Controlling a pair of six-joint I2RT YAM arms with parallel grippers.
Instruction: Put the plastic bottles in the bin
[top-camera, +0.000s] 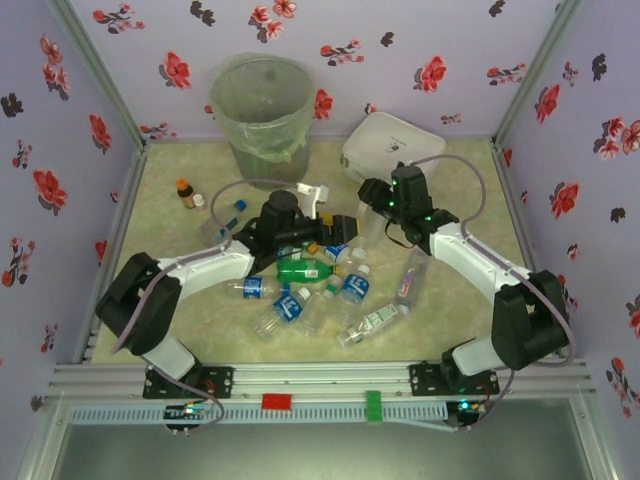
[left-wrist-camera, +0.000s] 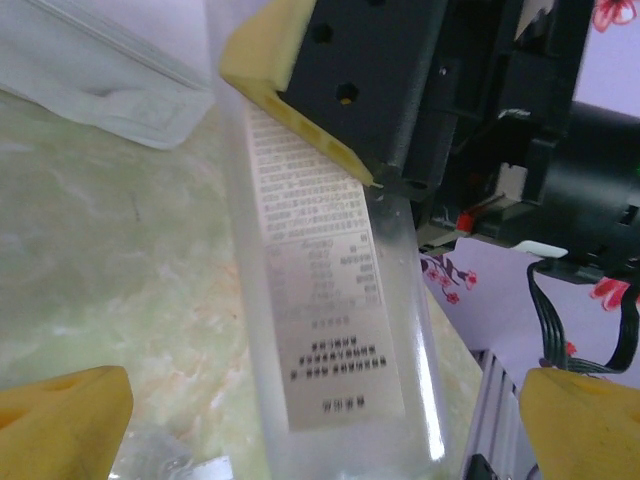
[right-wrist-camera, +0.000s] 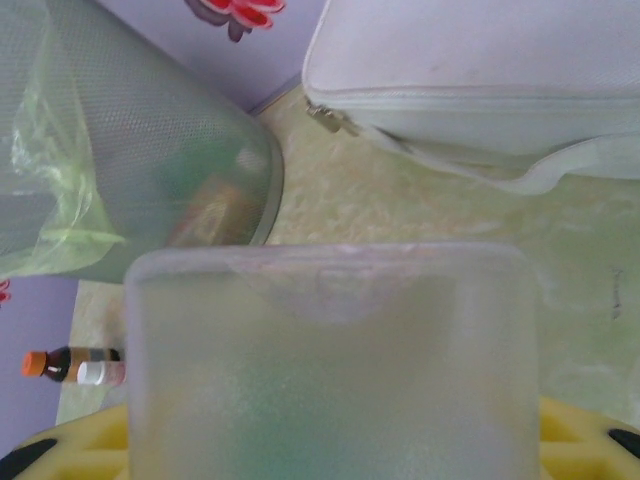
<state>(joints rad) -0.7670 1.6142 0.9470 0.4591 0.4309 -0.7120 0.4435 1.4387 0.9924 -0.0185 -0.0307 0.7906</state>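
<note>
My right gripper is shut on a clear square plastic bottle with a printed white label, held off the table in front of the white box. The bin, grey mesh with a pale green liner, stands at the back left, to the left of the held bottle. My left gripper is open, its yellow fingertips spread on either side of that same bottle without touching it. Several plastic bottles, one of them green, lie in a heap on the table's middle.
A white zipped box lies at the back right, close behind the right gripper. A brown bottle with an orange cap and a small white-capped one stand left of the bin. Flowered walls enclose the table on three sides.
</note>
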